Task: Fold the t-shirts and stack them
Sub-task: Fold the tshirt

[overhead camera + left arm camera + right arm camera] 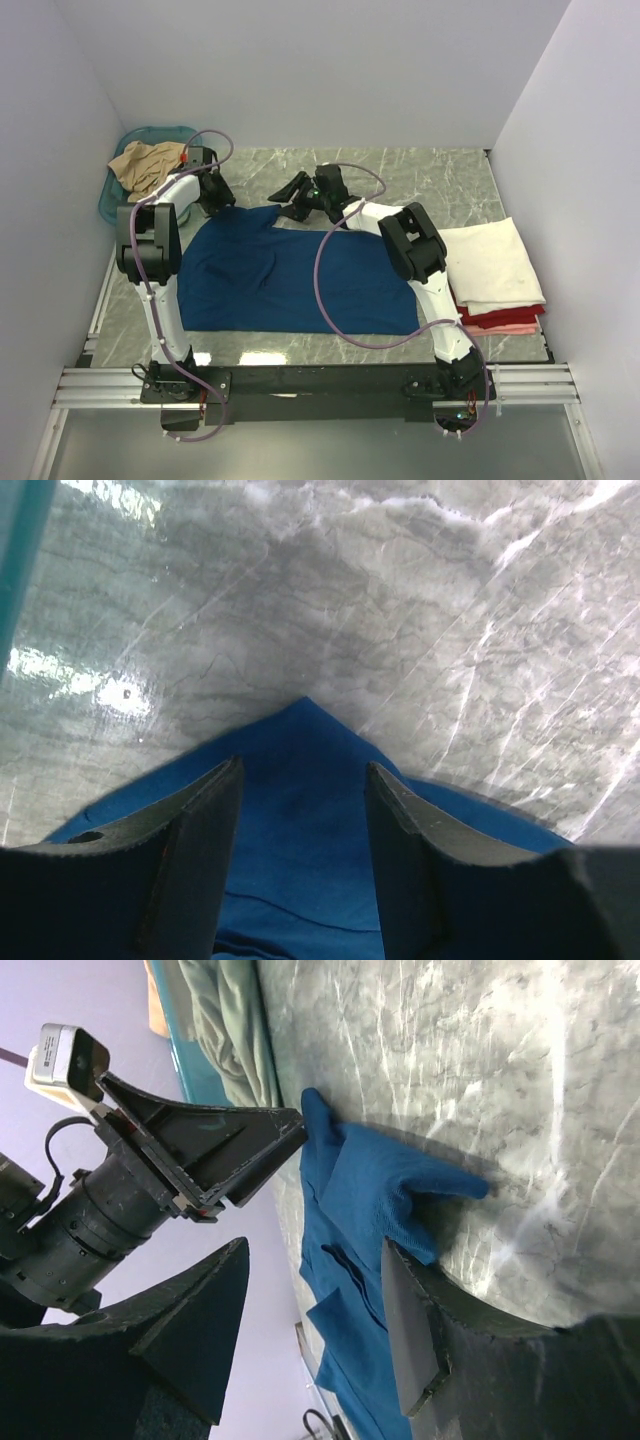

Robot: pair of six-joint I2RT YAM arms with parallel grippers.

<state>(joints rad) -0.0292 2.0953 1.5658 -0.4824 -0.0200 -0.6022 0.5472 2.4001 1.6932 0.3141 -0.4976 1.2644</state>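
Observation:
A dark blue t-shirt (290,275) lies spread flat on the marble table. My left gripper (217,200) is open over its far left corner; the blue corner (300,740) lies between the open fingers (200,820). My right gripper (293,195) is open at the shirt's far edge near the middle, with a bunched blue fold (390,1185) by its fingers (410,1330). A folded cream-white shirt (490,262) tops a stack with red (500,318) and pink (515,329) shirts at the right. A tan shirt (145,165) lies in the basket.
A teal plastic basket (112,200) stands at the back left corner, right beside the left gripper; it also shows in the right wrist view (190,1040). White walls close in the table on three sides. The left gripper (200,1150) shows in the right wrist view.

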